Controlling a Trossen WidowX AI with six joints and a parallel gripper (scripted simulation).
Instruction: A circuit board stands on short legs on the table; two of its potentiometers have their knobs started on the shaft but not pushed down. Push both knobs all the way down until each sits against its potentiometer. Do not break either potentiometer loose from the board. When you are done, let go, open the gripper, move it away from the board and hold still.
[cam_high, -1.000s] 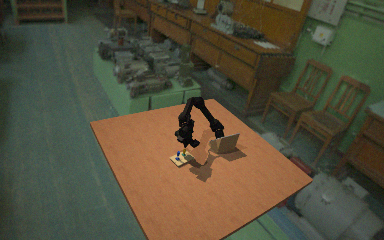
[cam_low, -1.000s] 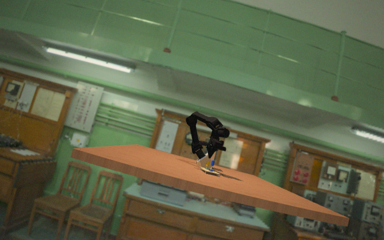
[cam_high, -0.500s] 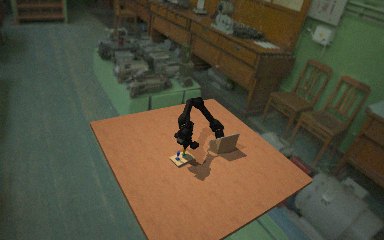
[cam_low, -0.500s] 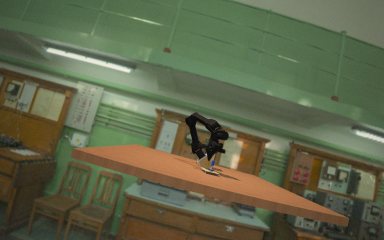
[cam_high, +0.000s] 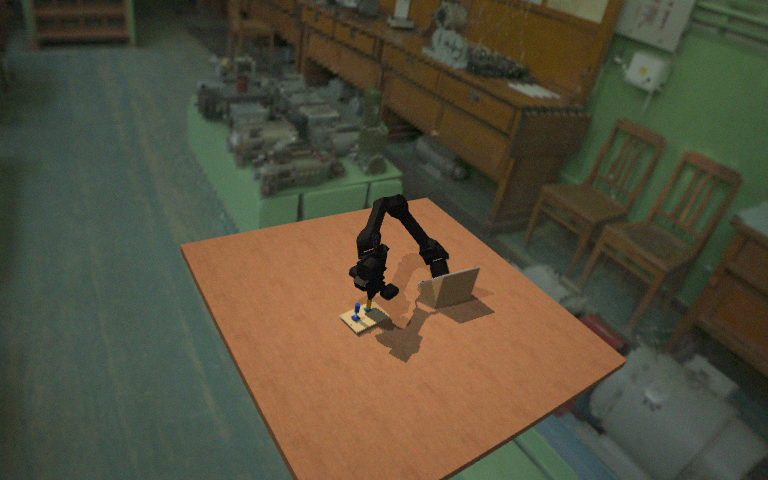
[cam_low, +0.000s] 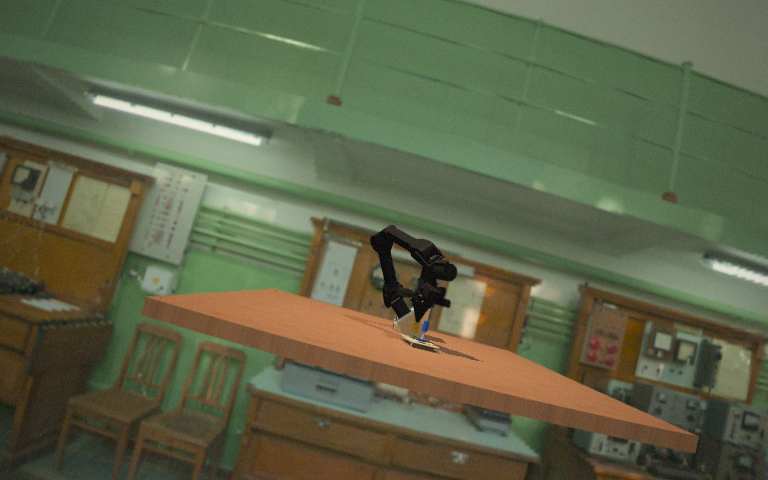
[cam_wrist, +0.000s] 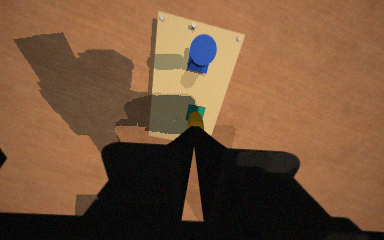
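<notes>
The black claw (cam_high: 370, 296) (cam_low: 417, 320) (cam_wrist: 194, 130), tips together and gripping nothing, should press the yellow cylindrical knob (cam_high: 369, 304) (cam_low: 415, 327) (cam_wrist: 195, 120) straight down, centred and gently, sparing its potentiometer.

Finding no legible text, label, brand, number or sign. Seeing only blurred red marks on a pale wall panel (cam_high: 655, 21) (cam_low: 169, 213), in the exterior view standing above the left corner of the worktop (cam_high: 294, 350) (cam_low: 317, 333) (cam_wrist: 310, 90). Noting an unreadable yellow mark on a white wall box (cam_high: 646, 70) (cam_low: 159, 280), below that panel. Observing dark, illegible marks on a pale board (cam_low: 334, 272), beyond the worktop's far edge.
</notes>
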